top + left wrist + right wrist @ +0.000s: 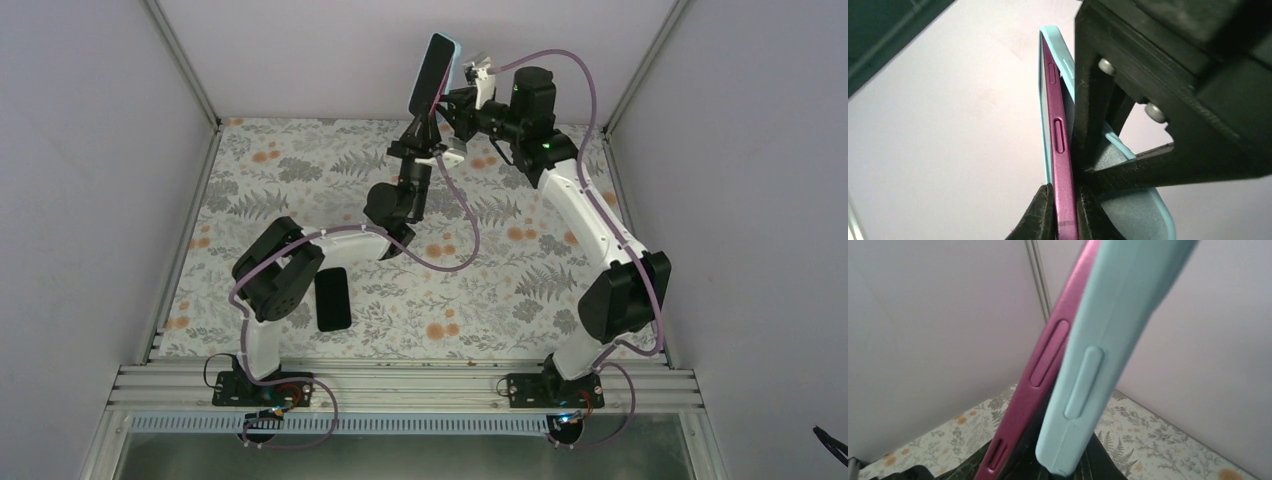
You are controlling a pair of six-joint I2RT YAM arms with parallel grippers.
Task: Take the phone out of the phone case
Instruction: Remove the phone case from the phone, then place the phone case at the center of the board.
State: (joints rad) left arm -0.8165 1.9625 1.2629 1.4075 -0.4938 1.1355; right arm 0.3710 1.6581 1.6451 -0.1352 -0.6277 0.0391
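A magenta phone (428, 80) in a light-blue phone case (447, 42) is held upright high over the far middle of the table. My left gripper (419, 122) is shut on the phone's lower end; in the left wrist view its fingers (1040, 215) pinch the magenta edge (1060, 125). The case (1143, 210) is peeled away from the phone on one side. My right gripper (457, 100) is shut on the case edge, with one black finger (1093, 110) between phone and case. The right wrist view shows the phone (1043, 365) and the case (1098, 355) splitting apart.
A flat black phone-like slab (332, 298) lies on the floral tablecloth (500, 290) near the left arm's base. Grey walls enclose the table on three sides. Purple cables loop off both arms.
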